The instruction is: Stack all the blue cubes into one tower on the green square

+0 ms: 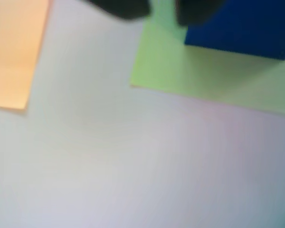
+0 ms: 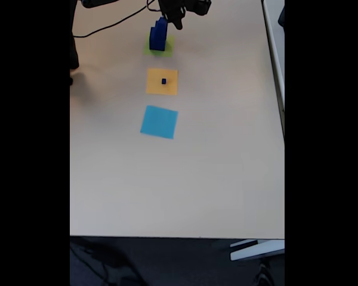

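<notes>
Our tower (image 2: 158,36) sits on the green square (image 2: 167,49) as the goal spot, one tiny cube (image 2: 163,81) waits on the orange square (image 2: 170,88), and we can't tell whether the pincer (image 2: 178,22) beside the tower is open.

You see an orange square (image 2: 161,81) and a light-blue square (image 2: 159,121) lying apart on the pale tabletop (image 2: 227,167).

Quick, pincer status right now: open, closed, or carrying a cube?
Pincer: cannot be told whether it is open or shut. It is beside the top of the blue cube tower on the green square, and the wrist view is blurred.
</notes>
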`<action>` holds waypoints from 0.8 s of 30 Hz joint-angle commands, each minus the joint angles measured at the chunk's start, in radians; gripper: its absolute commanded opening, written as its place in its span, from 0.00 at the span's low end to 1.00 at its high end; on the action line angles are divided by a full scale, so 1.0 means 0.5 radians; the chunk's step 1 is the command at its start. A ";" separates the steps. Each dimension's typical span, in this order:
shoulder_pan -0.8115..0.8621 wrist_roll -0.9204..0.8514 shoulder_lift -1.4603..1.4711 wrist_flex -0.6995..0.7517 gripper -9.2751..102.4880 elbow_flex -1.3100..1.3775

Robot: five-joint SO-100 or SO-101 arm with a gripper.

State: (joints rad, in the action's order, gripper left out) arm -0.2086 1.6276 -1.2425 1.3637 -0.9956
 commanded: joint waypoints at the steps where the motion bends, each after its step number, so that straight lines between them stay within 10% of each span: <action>1: -0.037 0.080 -0.104 -0.028 0.08 0.015; 24: -0.126 0.383 -0.101 0.067 0.08 -0.021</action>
State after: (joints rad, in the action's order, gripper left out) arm -0.2608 1.8070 -1.2425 1.3898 -1.0155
